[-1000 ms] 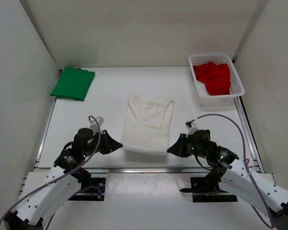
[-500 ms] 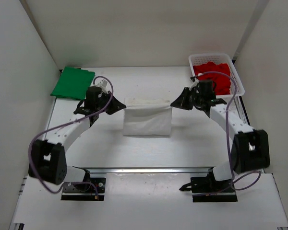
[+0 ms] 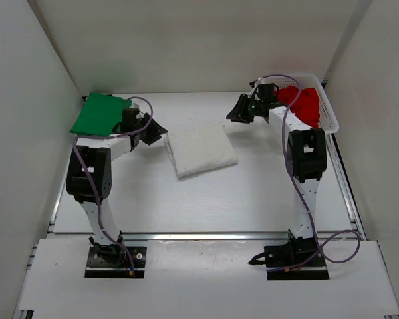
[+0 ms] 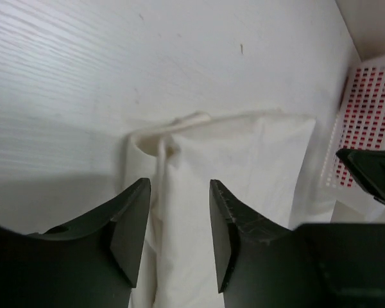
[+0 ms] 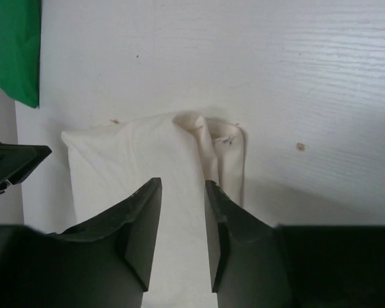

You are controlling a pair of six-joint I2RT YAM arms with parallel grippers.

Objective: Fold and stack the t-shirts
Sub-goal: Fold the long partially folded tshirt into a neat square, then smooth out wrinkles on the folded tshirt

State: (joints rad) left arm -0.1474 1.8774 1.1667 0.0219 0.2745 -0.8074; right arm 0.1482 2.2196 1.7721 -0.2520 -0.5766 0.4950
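The white t-shirt lies folded at mid-tabletop. The left tool and right tool stand near its far corners, jaws partly apart, gripping nothing. This fold appears complete. Farther back, the green t-shirt lies folded at the left and the red t-shirt sits in the basket. Next move: grip the white t-shirt and stack it on the green t-shirt.

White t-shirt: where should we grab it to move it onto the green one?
Probably its two far corners, one per arm, coming from above and outside. The white t-shirt lies flat as a folded rectangle, and the layers bunch into raised lumps at those corners, so jaws could pinch all the layers.
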